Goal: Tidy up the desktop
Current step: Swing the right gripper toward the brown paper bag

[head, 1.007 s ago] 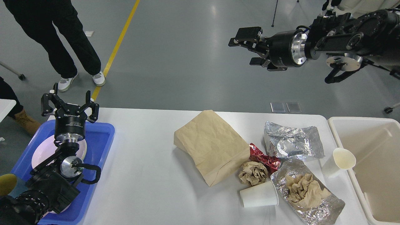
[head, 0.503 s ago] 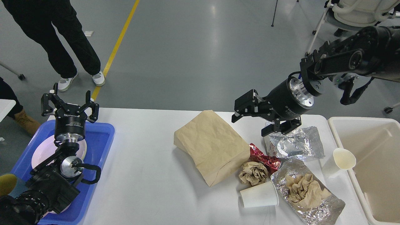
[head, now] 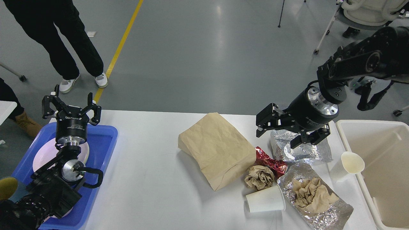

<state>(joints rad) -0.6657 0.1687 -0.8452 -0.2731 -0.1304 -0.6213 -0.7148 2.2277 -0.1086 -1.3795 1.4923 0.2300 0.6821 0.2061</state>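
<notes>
**Over the right end of the table, our right tool is hanging above the foil wrapper**

Directly beneath our right tool (head: 278, 131), with its jaws spread wide and holding nothing, we are seeing the crumpled foil wrapper (head: 300, 147) lying just below and slightly nearer to us, its long axis running left to right across the table (head: 150, 179). We are judging this arm to be far the nearer one; our left tool (head: 71, 107), also spread wide and empty, is hovering well apart over the blue tray (head: 102, 150) and its white plate (head: 43, 156). Beside the wrapper we are seeing the brown paper bag (head: 217, 148), a red wrapper (head: 270, 163), a paper ball (head: 259, 177), a tipped white cup (head: 265, 199), a foil sheet with crumpled paper (head: 314, 195) and an upright cup (head: 350, 164). Just right of the table the cream bin (head: 383, 140) is standing open. Beyond, we are seeing grey floor, a yellow line (head: 119, 48) and a person's legs (head: 54, 38)
</notes>
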